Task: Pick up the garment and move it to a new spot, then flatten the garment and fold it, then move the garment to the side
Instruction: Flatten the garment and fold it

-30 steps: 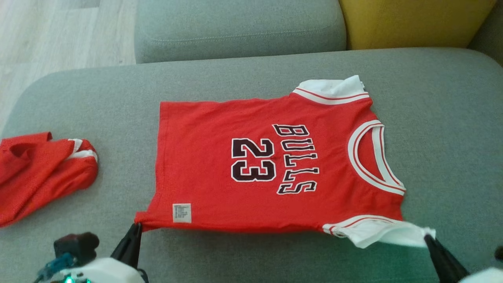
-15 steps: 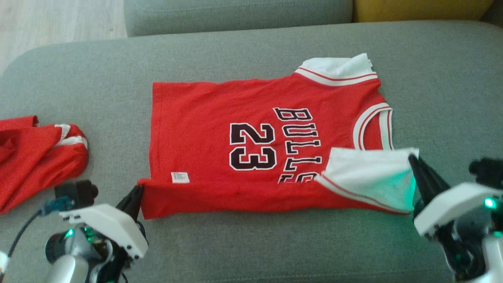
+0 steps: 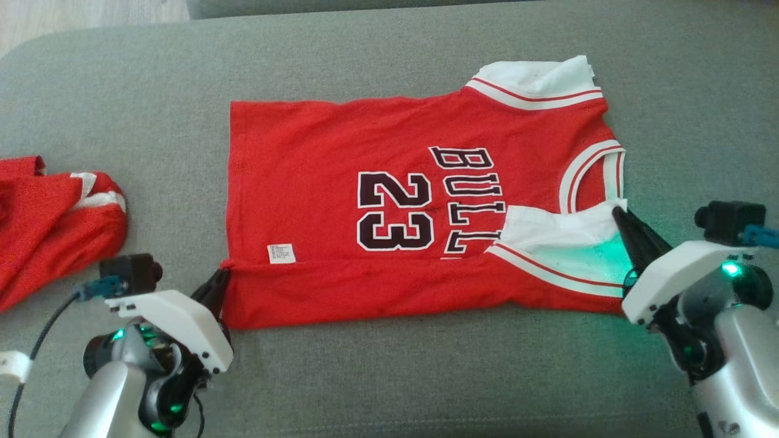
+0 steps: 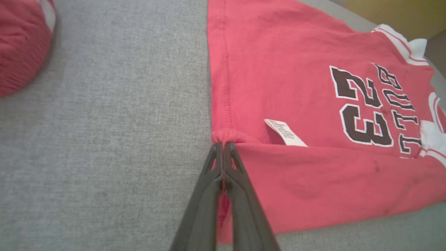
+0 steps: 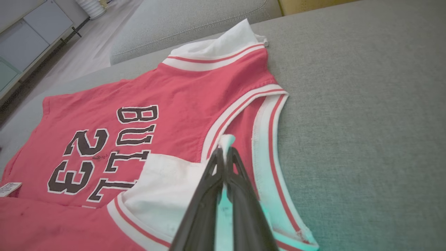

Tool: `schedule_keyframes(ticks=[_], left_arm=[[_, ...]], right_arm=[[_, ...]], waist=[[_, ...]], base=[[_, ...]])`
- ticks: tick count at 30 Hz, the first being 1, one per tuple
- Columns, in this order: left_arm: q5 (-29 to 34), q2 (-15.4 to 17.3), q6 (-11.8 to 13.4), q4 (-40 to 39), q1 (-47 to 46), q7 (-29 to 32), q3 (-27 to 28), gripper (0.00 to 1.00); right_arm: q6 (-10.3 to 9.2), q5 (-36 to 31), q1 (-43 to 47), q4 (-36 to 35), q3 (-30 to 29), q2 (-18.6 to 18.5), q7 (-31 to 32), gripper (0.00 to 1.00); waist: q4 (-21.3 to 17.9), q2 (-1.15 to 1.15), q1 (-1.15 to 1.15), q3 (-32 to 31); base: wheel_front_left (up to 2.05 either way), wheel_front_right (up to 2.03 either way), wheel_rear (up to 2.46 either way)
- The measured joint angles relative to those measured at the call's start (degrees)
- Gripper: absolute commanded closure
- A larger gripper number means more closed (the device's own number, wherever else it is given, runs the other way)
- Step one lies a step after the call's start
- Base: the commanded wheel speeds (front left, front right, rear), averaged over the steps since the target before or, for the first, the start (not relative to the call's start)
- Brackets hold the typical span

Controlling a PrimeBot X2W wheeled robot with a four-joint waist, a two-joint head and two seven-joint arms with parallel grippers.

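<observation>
Grey sofa cushion point(image 3: 389, 377) lay under everything I was working on, with the red jersey point(image 3: 304, 146) spread across its middle, collar toward the robot's right. Over the last second I had watched both arms carry the jersey's near edge away from me. That edge had been stretched between the two end effectors at the front of the cushion, and it was now turned over onto the jersey's front. I judged the first lengthwise fold under way but not yet laid down and released. The head camera had dipped as well, so the scene's slide up my screen was not the jersey moving. The left end effector point(image 3: 220, 281) was pinched fully closed on the hem corner. The right end effector point(image 3: 616, 212) was clamped just as tight on the tip of the white sleeve point(image 3: 560, 237), which now lay over the end of the lettering. I could read "23" point(image 3: 395, 210) and "BULL" point(image 3: 468, 182), with the last letter hidden under that sleeve. The small white tag point(image 3: 282, 253) near the hem bore print too fine to read. A second red garment point(image 3: 55, 225) sat bunched well apart on the left.
</observation>
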Motion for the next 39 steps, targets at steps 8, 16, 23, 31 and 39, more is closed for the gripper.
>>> schedule_keyframes(ticks=[8, 16, 23, 31, 39], left_arm=[[1.62, -2.21, 0.42, 2.01, 0.36, -11.25, 0.57, 0.00], [9.72, -4.43, 6.43, -4.97, 7.45, -25.65, -0.07, 0.00], [14.51, -4.17, 8.47, -11.62, 9.32, -28.46, -1.20, 0.00], [15.64, -2.76, 9.62, -12.87, 13.49, -27.58, -1.60, 0.00], [15.06, -2.47, 9.90, -12.60, 13.52, -26.83, -1.57, 0.00]], right_arm=[[0.00, -0.87, -0.58, 0.38, 3.11, -0.08, -14.06, 0.00], [0.01, -11.47, 6.73, -7.51, -0.82, 1.69, -23.16, 0.00], [0.00, -15.53, 14.36, -14.82, -3.66, 4.94, -22.28, 0.00], [0.01, -16.79, 20.87, -20.34, -5.80, 7.83, -18.03, 0.00], [0.01, -16.63, 21.03, -21.70, -6.57, 8.79, -17.23, 0.00]], waist=[[-0.34, 0.00, 0.00, -0.51], [-0.21, 0.00, 0.00, -3.41], [-0.09, 0.00, 0.00, -5.42], [-0.94, 0.00, 0.00, -7.37], [-1.26, 0.00, 0.00, -7.57]], base=[[0.00, 0.00, 0.00], [0.00, 0.00, 0.00], [0.00, 0.00, 0.00], [0.00, 0.00, 0.00], [0.00, 0.00, 0.00]])
